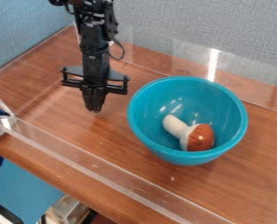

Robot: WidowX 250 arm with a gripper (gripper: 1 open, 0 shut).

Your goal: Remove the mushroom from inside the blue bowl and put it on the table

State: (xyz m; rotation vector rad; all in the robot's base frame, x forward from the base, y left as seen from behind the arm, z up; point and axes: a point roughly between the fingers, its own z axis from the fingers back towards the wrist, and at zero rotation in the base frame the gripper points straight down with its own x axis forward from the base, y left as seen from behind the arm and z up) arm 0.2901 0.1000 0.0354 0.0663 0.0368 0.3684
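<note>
The blue bowl (188,119) stands on the table (100,140), right of centre. Inside it lies the mushroom (190,132) on its side, reddish-brown cap toward the front, cream stem pointing back left. My gripper (95,106) hangs straight down to the left of the bowl, a short gap from its rim, with its tips close above the wood. Its fingers are pressed together, shut, holding nothing.
Low clear acrylic walls (129,179) run along the table's front and back edges. A blue-grey wall (18,35) stands behind at left. Bare wood lies in front of and left of the bowl.
</note>
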